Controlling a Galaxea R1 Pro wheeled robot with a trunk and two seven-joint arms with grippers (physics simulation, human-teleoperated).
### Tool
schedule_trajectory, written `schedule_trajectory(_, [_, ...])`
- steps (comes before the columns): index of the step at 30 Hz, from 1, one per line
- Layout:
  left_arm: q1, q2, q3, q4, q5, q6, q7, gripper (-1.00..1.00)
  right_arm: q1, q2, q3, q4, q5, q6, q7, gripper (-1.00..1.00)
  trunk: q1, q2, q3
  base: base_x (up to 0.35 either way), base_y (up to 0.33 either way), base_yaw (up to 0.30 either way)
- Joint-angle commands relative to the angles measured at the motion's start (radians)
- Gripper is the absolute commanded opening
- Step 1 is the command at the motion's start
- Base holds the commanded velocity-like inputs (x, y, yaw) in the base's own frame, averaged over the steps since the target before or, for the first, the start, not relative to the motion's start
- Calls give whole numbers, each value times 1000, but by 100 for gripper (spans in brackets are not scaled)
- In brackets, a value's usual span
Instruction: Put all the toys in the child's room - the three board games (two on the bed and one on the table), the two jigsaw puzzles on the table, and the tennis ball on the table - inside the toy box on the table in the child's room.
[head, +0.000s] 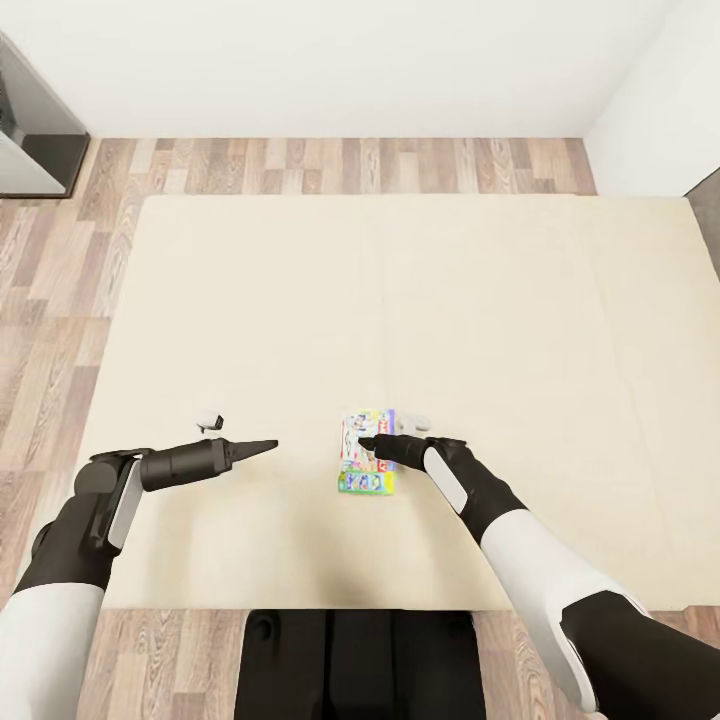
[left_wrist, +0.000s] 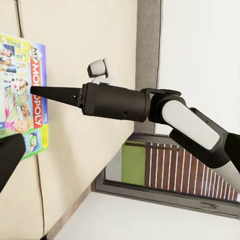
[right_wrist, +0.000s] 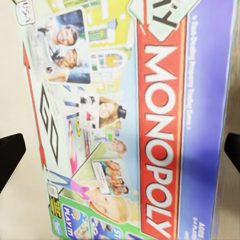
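Head view: bed (head: 250, 330), cream mattress, wide, on plank floor (head: 50, 290); white wall beyond. Desk corner (head: 30, 130), far left. Board game (head: 367, 452), white-green cover, flat on the mattress near the bed's near edge, slightly right of centre; the cover's own colourful band shows at its near end. Right gripper (head: 372, 447) directly over the game, fingertips above its cover; contact cannot be told. Left gripper (head: 262, 446) left of the game, well apart from it, pointing right, fingers seen as one dark point.

Left wrist view: the other arm's gripper (left_wrist: 37, 92), narrow dark tip, over the game's cover. Own finger (left_wrist: 9, 160) at the frame edge; spread cannot be told.

Right wrist view: game cover (right_wrist: 125, 115) close under the camera; two dark fingertips (right_wrist: 10, 160) spread wide, one past each long side, not touching it.
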Motion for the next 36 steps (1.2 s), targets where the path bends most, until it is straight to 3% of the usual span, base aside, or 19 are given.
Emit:
schedule_trajectory(1, [0, 0, 0, 0, 3, 10, -2, 100, 0, 0, 1, 0, -3, 4, 1, 100, 1, -2, -1, 0, 142, 0])
schedule_trajectory(36, [0, 0, 0, 0, 2, 10, -2, 100, 0, 0, 2, -1, -2, 5, 1, 100, 1, -2, -1, 0, 103, 0])
